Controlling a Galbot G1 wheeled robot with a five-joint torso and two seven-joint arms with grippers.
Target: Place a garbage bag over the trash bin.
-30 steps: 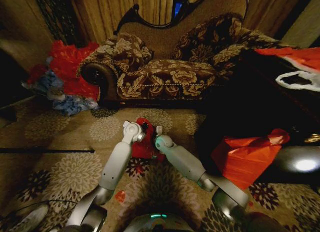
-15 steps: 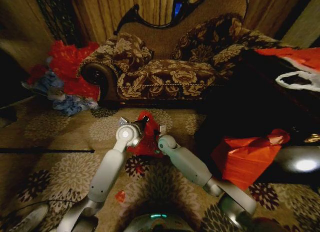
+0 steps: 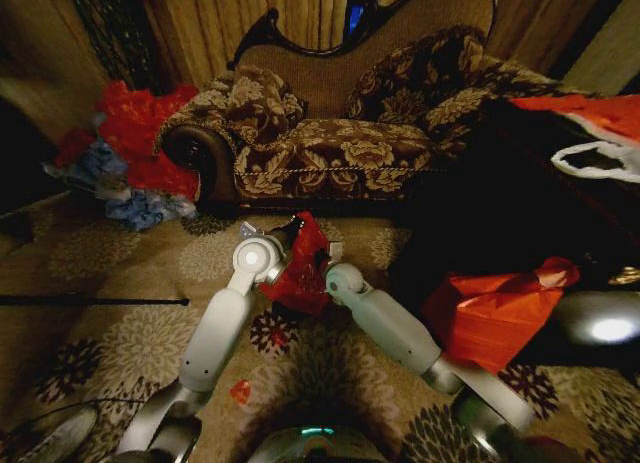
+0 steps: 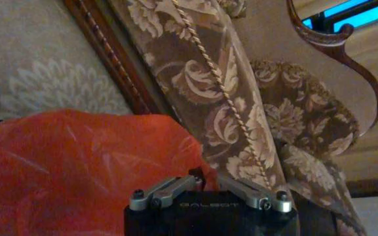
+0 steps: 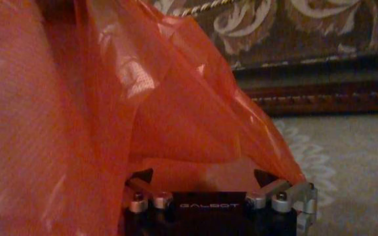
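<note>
Both arms extended forward over patterned carpet (image 3: pixel 120 353), meeting at centre. Left gripper (image 3: pixel 278 245) at left edge of bag (image 3: pixel 303 268); right gripper (image 3: pixel 328 266) at right edge. Bag held off floor by left gripper, red film stretched and crumpled, tip raised toward sofa (image 3: pixel 330 143).

Left wrist view: left gripper (image 4: pixel 205 189) with finger linkages drawn inward, pinching bag (image 4: pixel 77 167) film. Right wrist view: right gripper (image 5: pixel 208 184) with fingertips buried in bag (image 5: pixel 110 123) film; fingers open.

Bin (image 3: pixel 290 309): small dark patch directly beneath bag, mostly covered; mouth hidden.

Right, near: orange bundle (image 3: pixel 495 308). Far: sofa across centre. Far left: heap of red and blue bags (image 3: pixel 130 153) beside sofa arm.
</note>
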